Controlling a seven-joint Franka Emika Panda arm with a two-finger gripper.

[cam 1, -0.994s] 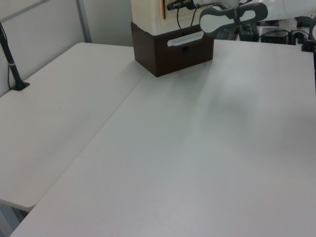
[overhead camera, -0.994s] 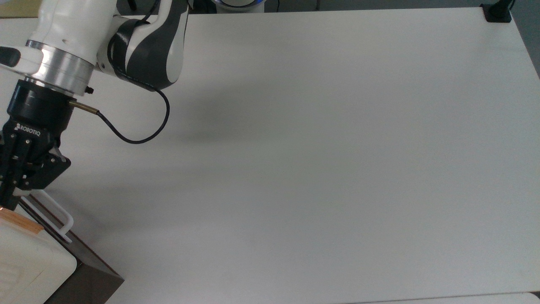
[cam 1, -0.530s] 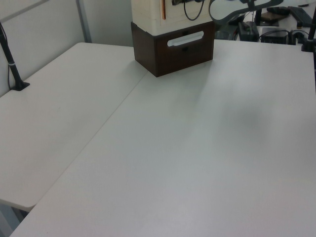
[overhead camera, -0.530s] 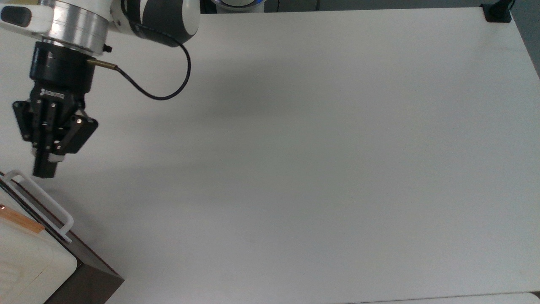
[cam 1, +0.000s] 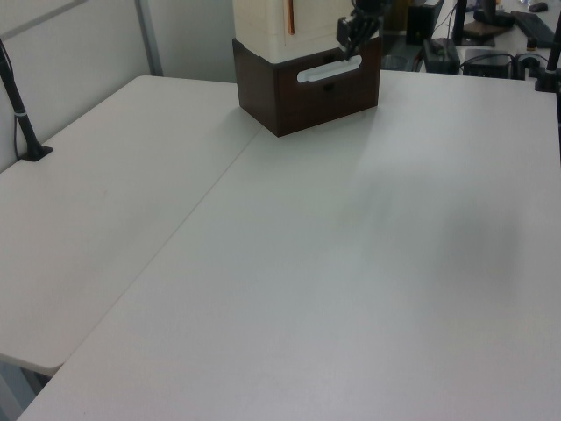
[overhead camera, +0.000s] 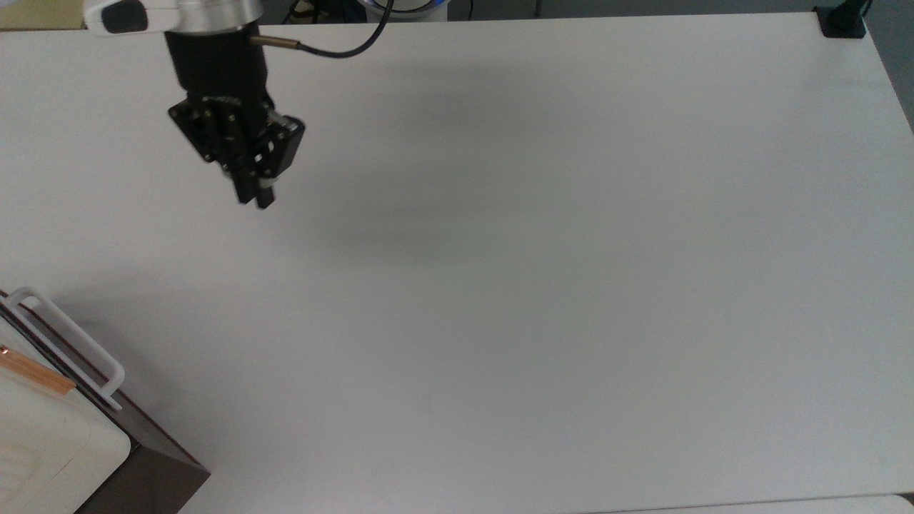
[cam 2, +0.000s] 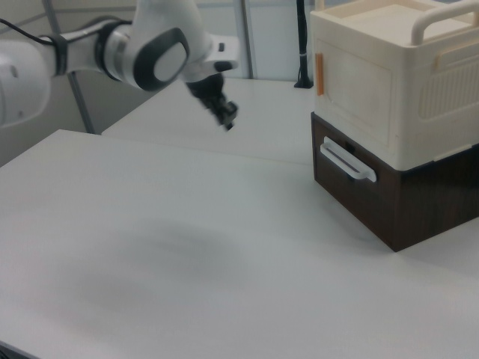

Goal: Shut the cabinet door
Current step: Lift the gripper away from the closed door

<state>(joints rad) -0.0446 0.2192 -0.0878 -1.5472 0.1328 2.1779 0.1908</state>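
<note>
No readable writing anywhere on me or the furniture from these angles, so nothing to report on brands.

My gripper (overhead camera: 260,200) hangs above the white table (overhead camera: 543,285), up around 11 o'clock in the top view, tips pointing down toward 6. Jaws are slightly open, just a small gap, and nothing between them; they touch nothing.

The cabinet door (cam 2: 355,93) sits flush on the front of the cream-white upper box (cam 2: 419,82), copper-orange strip (cam 2: 319,74) running down one edge. In the top view that box sits at about 8 o'clock, well apart from me. Under it is the dark brown panel (cam 2: 352,191) with its white bar handle (cam 2: 346,159).

In the left view my gripper (cam 1: 355,35) shows in front of the box, up at 12 o'clock.
</note>
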